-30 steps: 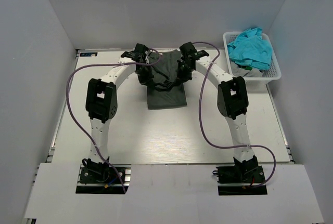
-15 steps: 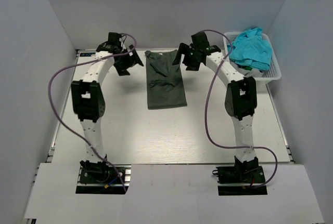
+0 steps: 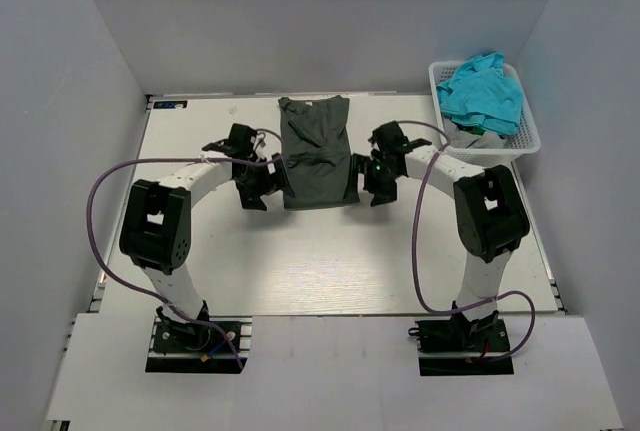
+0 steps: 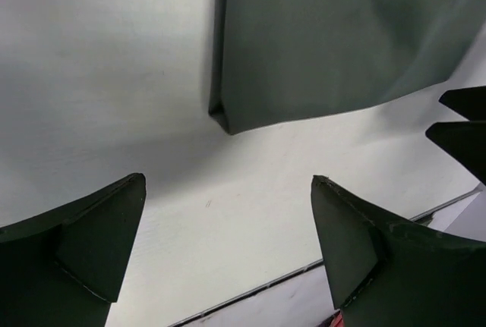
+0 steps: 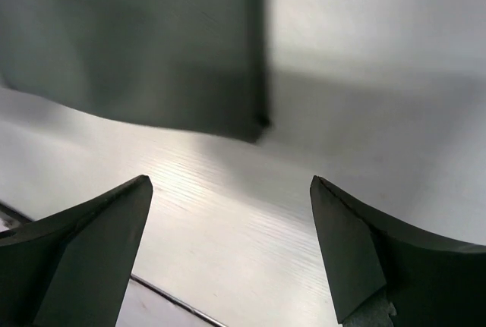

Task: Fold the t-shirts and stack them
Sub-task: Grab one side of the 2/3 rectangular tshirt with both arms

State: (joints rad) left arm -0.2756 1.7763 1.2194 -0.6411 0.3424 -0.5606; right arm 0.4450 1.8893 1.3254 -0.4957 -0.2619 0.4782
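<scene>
Lying in white basket [image 3: 531,123], turquoise t-shirt [image 3: 482,93], left pincer [image 4: 228,181], right pincer [image 5: 230,181] both agape, empty

Plain dark charcoal-grey cloth t-shirt [image 3: 317,151], top centre of frame, no print. Bright turquoise-blue cloth t-shirt [image 3: 482,91], upper right, also plain, in white plastic lattice basket [image 3: 500,147]; scrap of light grey cloth [image 3: 462,137] under it. Worktop [image 3: 330,261] off-white, faint streaky grain. Left arm [image 3: 195,173] and right arm [image 3: 440,161] white with black joint housings; purple cables [image 3: 100,201]. Left pincer [image 3: 252,183] and right pincer [image 3: 374,179] black, matte dark in wrist views. Walls [image 3: 60,101] pale grey.
</scene>
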